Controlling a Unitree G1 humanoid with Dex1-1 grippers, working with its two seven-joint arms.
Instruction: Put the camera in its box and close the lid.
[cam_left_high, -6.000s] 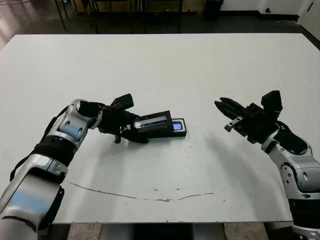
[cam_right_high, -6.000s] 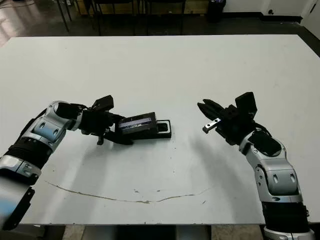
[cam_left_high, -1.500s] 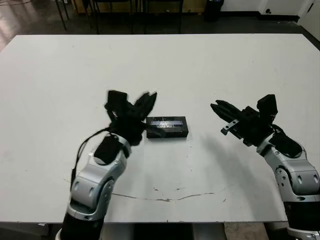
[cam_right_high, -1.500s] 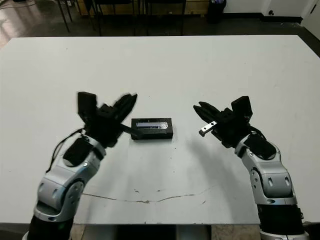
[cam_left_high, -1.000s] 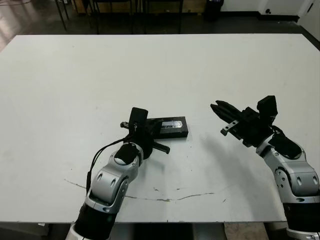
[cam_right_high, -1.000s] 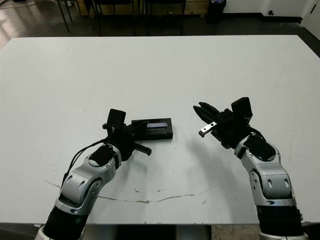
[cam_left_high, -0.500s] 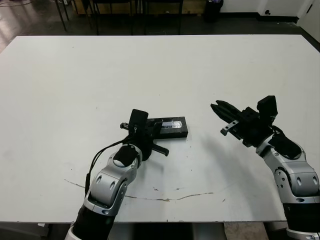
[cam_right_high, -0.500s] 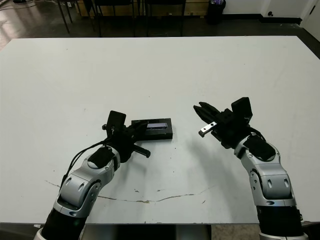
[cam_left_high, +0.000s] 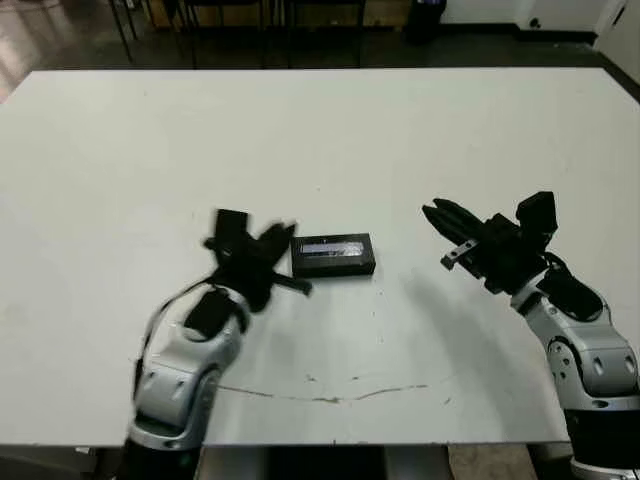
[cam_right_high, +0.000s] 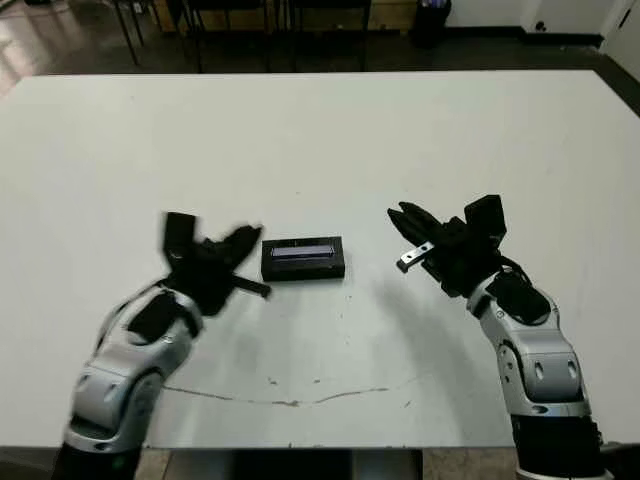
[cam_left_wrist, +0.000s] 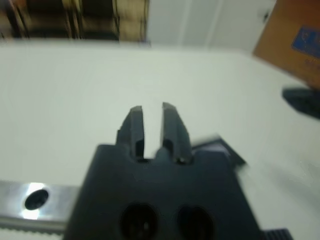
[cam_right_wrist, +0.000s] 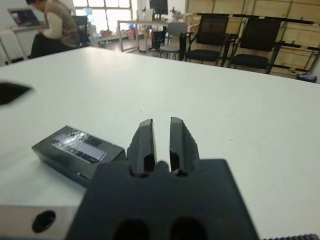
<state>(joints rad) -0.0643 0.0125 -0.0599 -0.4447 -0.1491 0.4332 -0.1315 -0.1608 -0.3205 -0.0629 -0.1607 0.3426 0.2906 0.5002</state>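
My left gripper (cam_left_high: 283, 262) had lifted off the lid (cam_left_high: 334, 246), which lay closed on the box (cam_left_high: 333, 265). Both pairs of fingers were nearly shut and empty, so I judged the task done.

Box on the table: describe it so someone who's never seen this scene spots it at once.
Start from the white table: near its middle, between the left hand and the right hand, lies the box. It is a small flat black rectangular case, lid shut, with a pale silvery strip along its top, and the only loose item on the table.
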